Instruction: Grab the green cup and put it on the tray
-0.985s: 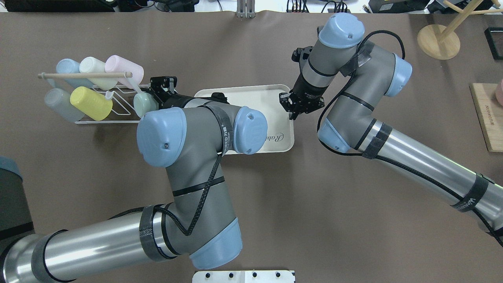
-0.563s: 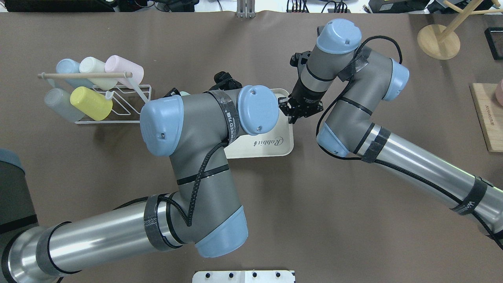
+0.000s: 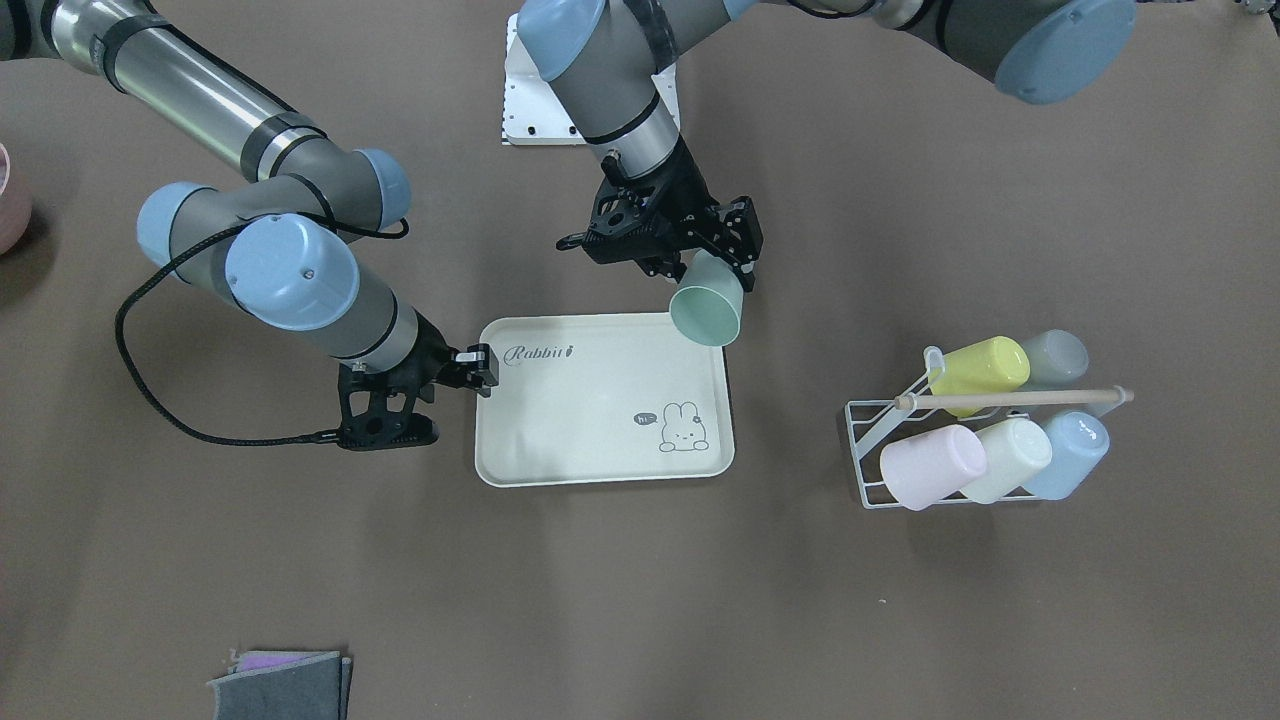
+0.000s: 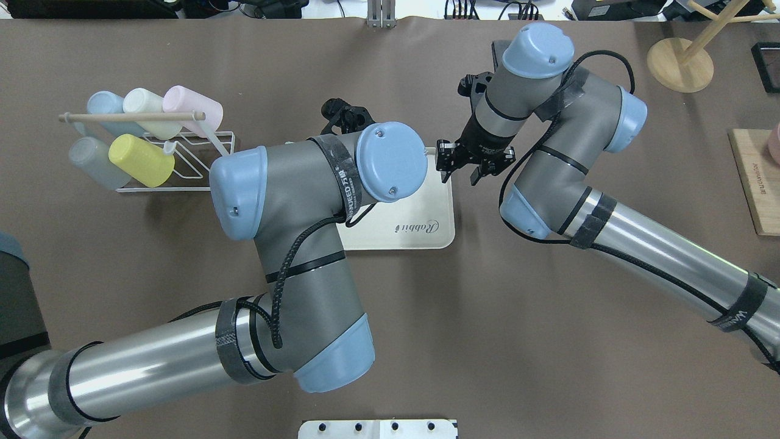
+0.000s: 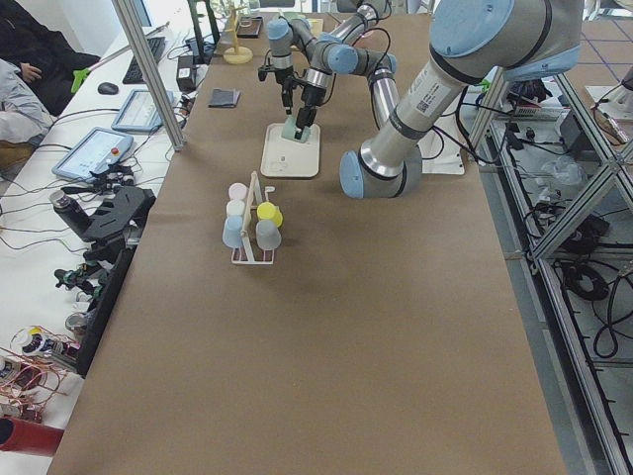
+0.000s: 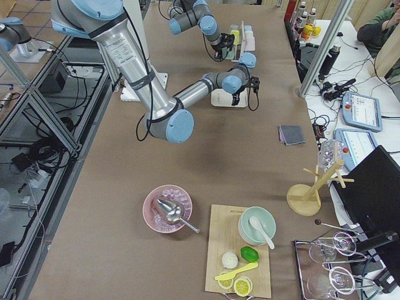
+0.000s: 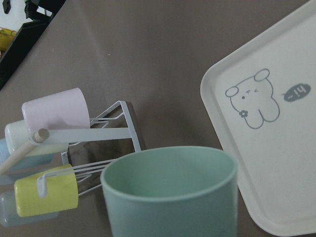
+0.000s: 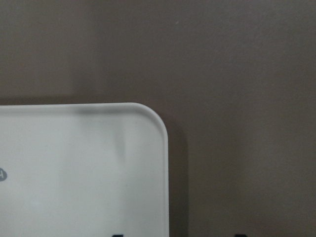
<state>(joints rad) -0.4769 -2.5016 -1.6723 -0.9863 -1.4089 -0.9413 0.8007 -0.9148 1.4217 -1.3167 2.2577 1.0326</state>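
The green cup [image 3: 706,312] is a sage-green tumbler held tilted, mouth toward the far side, above the tray's corner nearest the robot base. My left gripper [image 3: 708,270] is shut on the cup's base end. The cup fills the bottom of the left wrist view [image 7: 170,197]. In the overhead view my own arm hides it. The cream tray [image 3: 600,440] with the "Rabbit" script lies flat on the table [image 4: 439,204]. My right gripper [image 3: 485,368] is open and empty, its jaws on either side of the tray's short edge [image 4: 461,174], near the corner that shows in the right wrist view [image 8: 74,173].
A white wire rack [image 3: 860,440] holds several cups, among them a yellow one [image 3: 980,365] and a pink one [image 3: 930,465]. It also shows in the overhead view [image 4: 201,161]. A grey cloth [image 3: 280,685] lies at the far edge. A wooden stand [image 4: 679,64] and a board [image 4: 758,183] are at the right.
My left arm has carried the green cup from beside the rack to above the tray. The tray has slid slightly toward the robot. My right gripper moved a little along its edge.
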